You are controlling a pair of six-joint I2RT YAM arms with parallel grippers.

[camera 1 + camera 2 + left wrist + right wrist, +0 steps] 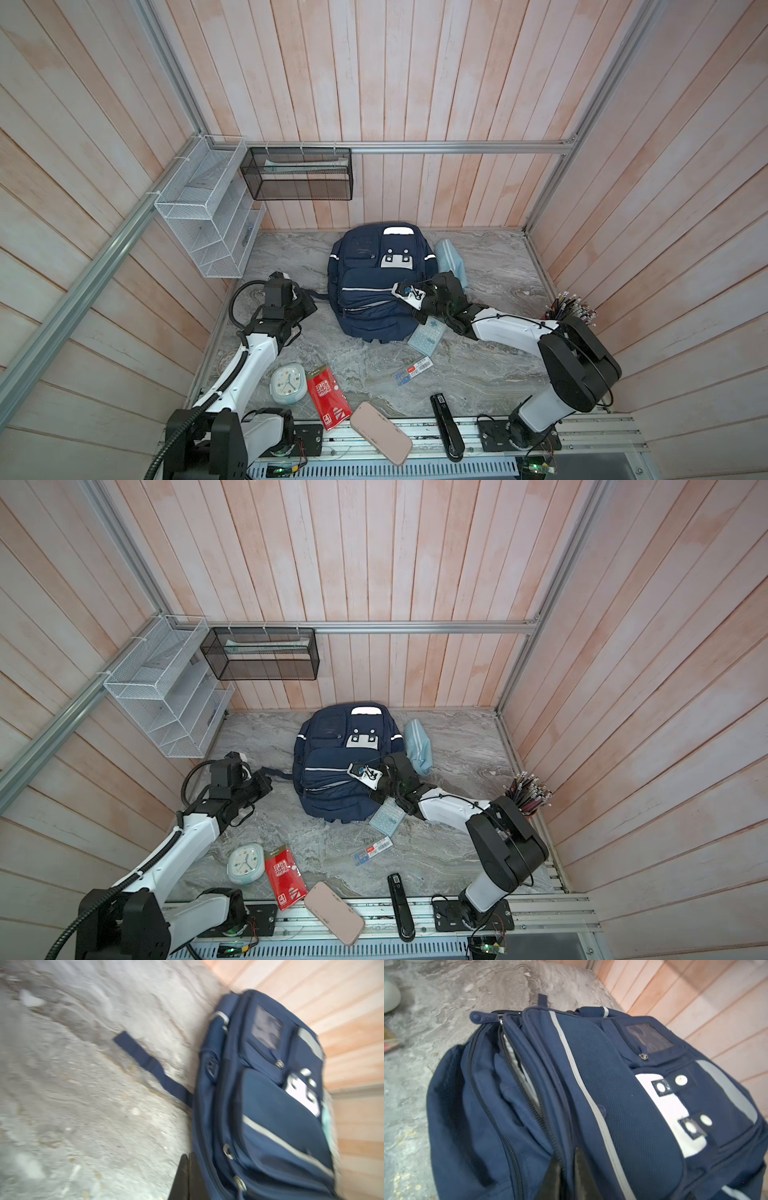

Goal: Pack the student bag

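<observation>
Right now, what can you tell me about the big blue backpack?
The backpack is navy cloth with pale stripes, white patches with round studs and front pockets. It lies front up on the grey table, near the back wall. One zip gapes open. A strap trails left. The right gripper straddles the open zip edge.
</observation>
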